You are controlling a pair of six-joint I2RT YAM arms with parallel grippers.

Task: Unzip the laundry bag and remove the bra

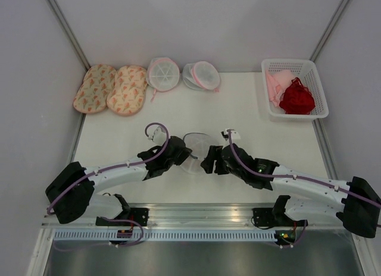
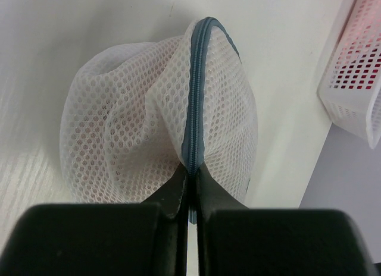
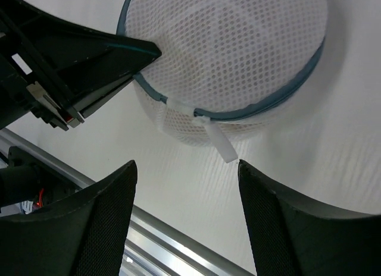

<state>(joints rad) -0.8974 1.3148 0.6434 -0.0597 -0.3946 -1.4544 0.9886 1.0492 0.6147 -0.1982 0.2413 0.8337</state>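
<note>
The laundry bag (image 1: 196, 150), a domed white mesh pouch with a grey-blue zipper rim, lies between my two grippers at the table's near middle. My left gripper (image 1: 187, 152) is shut on the bag's zipper rim (image 2: 194, 109), pinching it edge-up (image 2: 191, 169). My right gripper (image 1: 208, 159) is open and empty (image 3: 186, 169), just short of the bag (image 3: 238, 44). The white zipper pull tab (image 3: 218, 143) hangs from the rim toward its right finger. The left fingers (image 3: 107, 56) show gripping the rim. The zipper looks closed. The bra is hidden.
A white basket (image 1: 315, 80) at the back right holds a dark red garment (image 1: 296, 99) and pale pink cloth (image 1: 277, 85). Two pink-trimmed mesh pouches (image 1: 162, 72) (image 1: 202, 75) and two floral pads (image 1: 110, 88) lie along the back. A metal rail (image 3: 166, 234) runs along the near edge.
</note>
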